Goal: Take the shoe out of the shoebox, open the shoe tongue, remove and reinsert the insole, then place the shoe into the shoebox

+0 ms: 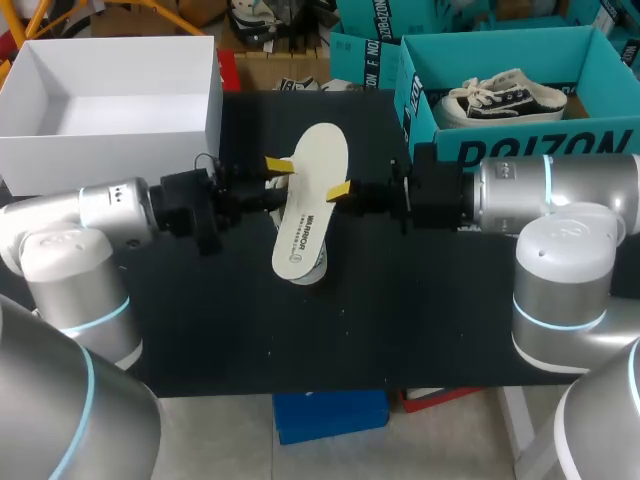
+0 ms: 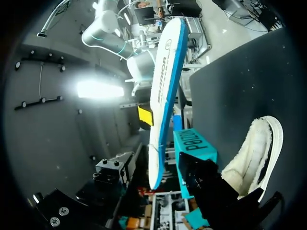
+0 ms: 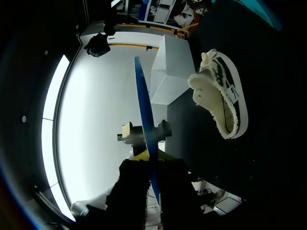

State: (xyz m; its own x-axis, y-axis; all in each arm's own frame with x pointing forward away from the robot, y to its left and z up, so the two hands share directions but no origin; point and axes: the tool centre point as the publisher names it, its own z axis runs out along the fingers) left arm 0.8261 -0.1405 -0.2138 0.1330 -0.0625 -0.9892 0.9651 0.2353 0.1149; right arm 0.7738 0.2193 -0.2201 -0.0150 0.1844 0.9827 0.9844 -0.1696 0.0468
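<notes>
A cream insole (image 1: 312,195) with a blue underside hangs in the air over the black mat, held on edge. My right gripper (image 1: 342,190) is shut on its right edge; the insole's blue edge (image 3: 144,110) runs out from between those fingers. My left gripper (image 1: 281,168) stands open at the insole's left edge, and the insole (image 2: 165,96) passes between its fingers with a gap on each side. Below the insole a shoe (image 1: 308,268) with a fleecy lining lies on the mat, shown as the shoe (image 2: 256,153) and the shoe (image 3: 223,100) in the wrist views.
The teal shoebox (image 1: 520,150) stands at the back right with a second shoe (image 1: 515,98) inside. A white open box (image 1: 110,130) stands at the back left. Black mat (image 1: 400,300) covers the table in front of the arms.
</notes>
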